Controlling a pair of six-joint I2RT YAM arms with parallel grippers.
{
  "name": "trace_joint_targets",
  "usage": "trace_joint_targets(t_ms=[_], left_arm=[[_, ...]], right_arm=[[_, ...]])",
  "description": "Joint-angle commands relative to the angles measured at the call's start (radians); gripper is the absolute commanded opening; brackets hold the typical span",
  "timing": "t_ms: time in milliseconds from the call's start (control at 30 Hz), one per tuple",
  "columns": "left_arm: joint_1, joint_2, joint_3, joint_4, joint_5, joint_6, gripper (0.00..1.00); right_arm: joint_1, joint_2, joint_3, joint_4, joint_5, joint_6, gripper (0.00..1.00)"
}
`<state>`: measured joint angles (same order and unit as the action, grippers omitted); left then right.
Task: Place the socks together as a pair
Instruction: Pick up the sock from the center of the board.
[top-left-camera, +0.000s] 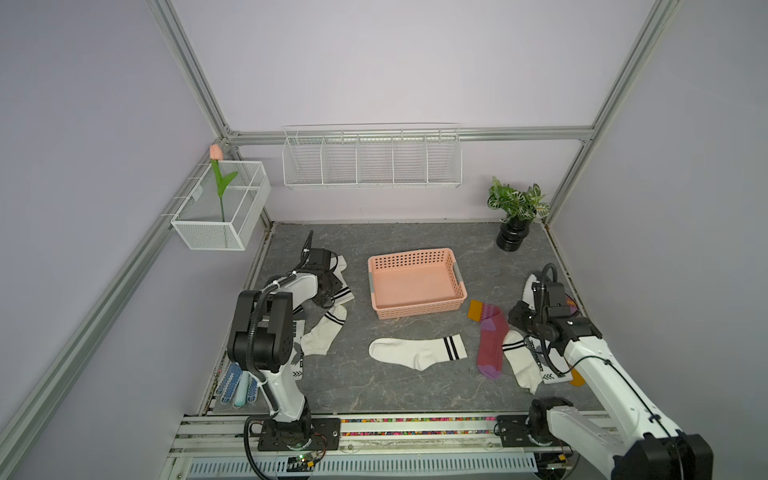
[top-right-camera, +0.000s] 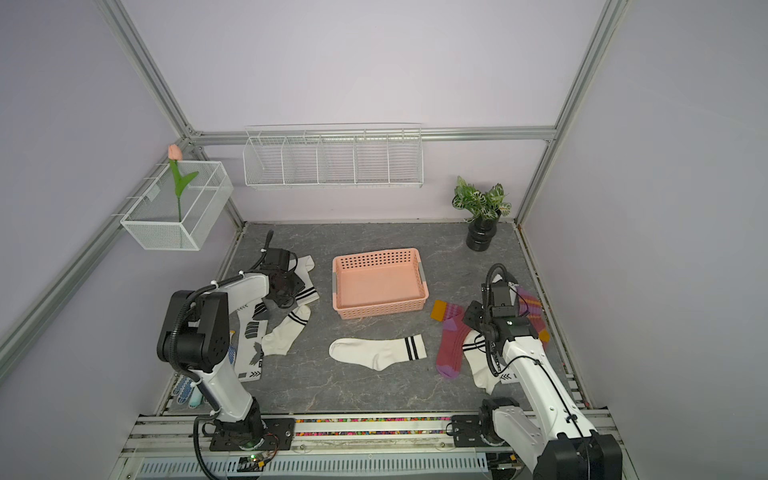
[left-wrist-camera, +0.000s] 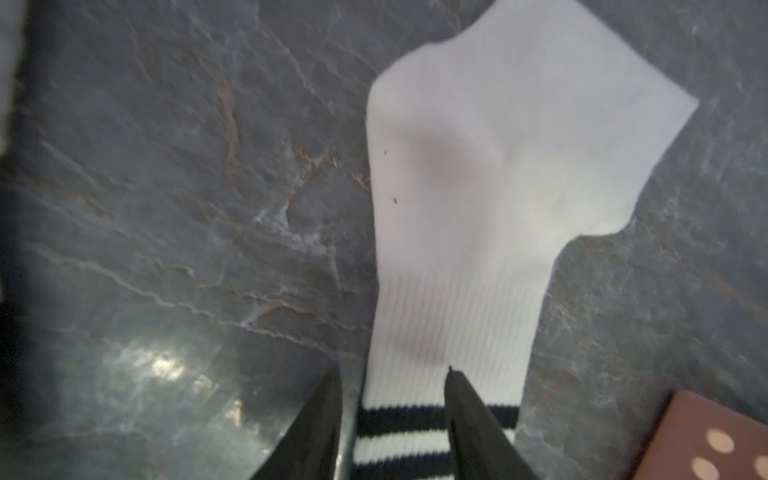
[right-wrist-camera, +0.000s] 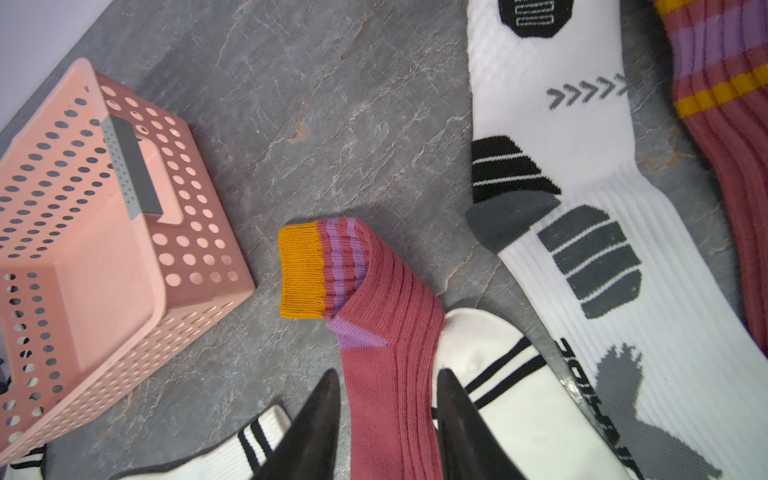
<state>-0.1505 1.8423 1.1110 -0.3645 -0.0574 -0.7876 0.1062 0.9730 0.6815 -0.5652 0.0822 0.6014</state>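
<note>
My left gripper (left-wrist-camera: 392, 370) is open low over a white sock with two black cuff stripes (left-wrist-camera: 478, 187); one finger is on the cuff, the other over bare table beside it. In a top view that gripper (top-left-camera: 328, 297) is left of the basket. My right gripper (right-wrist-camera: 390, 372) is open, its jaws either side of a flat maroon sock (right-wrist-camera: 386, 316) with an orange cuff. Beside it lie a white striped sock (right-wrist-camera: 507, 399), a sports-marked sock (right-wrist-camera: 582, 216) and a second maroon sock (right-wrist-camera: 731, 124). Another white striped sock (top-left-camera: 415, 352) lies alone mid-table, and one more (top-left-camera: 322, 336) sits near the left arm.
A pink perforated basket (top-left-camera: 415, 309) stands empty at mid-table. A potted plant (top-left-camera: 515, 220) is at the back right. A blue dotted glove (top-left-camera: 230, 380) and a light blue trowel (top-left-camera: 241, 390) lie at the front left edge. A sports-marked sock (top-right-camera: 251, 345) lies under the left arm.
</note>
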Motion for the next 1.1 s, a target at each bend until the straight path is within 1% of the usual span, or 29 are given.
trace_joint_targets(t_ms=[0, 67, 133, 167, 233, 333, 467, 533, 633, 700, 833, 933, 1000, 1067], left_arm=[[0.003, 0.015, 0.029, -0.063, -0.063, 0.017, 0.48], [0.003, 0.017, 0.017, -0.043, -0.055, 0.027, 0.47], [0.002, 0.034, 0.022, -0.041, -0.019, 0.026, 0.44], [-0.002, 0.044, 0.027, -0.039, 0.006, 0.029, 0.41], [-0.025, 0.055, 0.043, -0.060, 0.009, 0.037, 0.40], [-0.067, 0.060, 0.067, -0.111, -0.032, 0.060, 0.40], [-0.082, 0.091, 0.079, -0.155, -0.091, 0.071, 0.40], [-0.095, 0.118, 0.101, -0.176, -0.115, 0.089, 0.36], [-0.135, 0.160, 0.152, -0.229, -0.182, 0.094, 0.33], [-0.154, 0.189, 0.190, -0.265, -0.205, 0.101, 0.28], [-0.157, 0.198, 0.193, -0.266, -0.181, 0.099, 0.19], [-0.158, 0.185, 0.197, -0.259, -0.161, 0.096, 0.11], [-0.157, 0.179, 0.212, -0.257, -0.130, 0.085, 0.01], [-0.158, 0.174, 0.244, -0.271, -0.100, 0.080, 0.00]], right_arm=[[0.011, -0.020, 0.018, -0.024, 0.004, -0.020, 0.41], [0.016, -0.020, 0.023, -0.023, 0.002, -0.027, 0.41], [0.021, -0.017, 0.033, -0.030, 0.004, -0.035, 0.41], [0.024, -0.014, 0.037, -0.031, 0.006, -0.038, 0.41], [0.029, -0.012, 0.039, -0.028, 0.007, -0.039, 0.41], [0.037, -0.010, 0.038, -0.017, 0.005, -0.035, 0.42], [0.046, -0.003, 0.039, -0.015, 0.006, -0.032, 0.42], [0.048, -0.008, 0.041, -0.021, 0.015, -0.034, 0.42], [0.052, -0.018, 0.045, -0.030, 0.023, -0.040, 0.41], [0.053, -0.026, 0.049, -0.036, 0.025, -0.043, 0.41], [0.056, -0.046, 0.047, -0.041, 0.033, -0.045, 0.41], [0.058, -0.056, 0.048, -0.041, 0.025, -0.050, 0.41], [0.058, -0.057, 0.052, -0.037, 0.008, -0.059, 0.42], [0.065, -0.056, 0.059, -0.029, -0.026, -0.073, 0.42]])
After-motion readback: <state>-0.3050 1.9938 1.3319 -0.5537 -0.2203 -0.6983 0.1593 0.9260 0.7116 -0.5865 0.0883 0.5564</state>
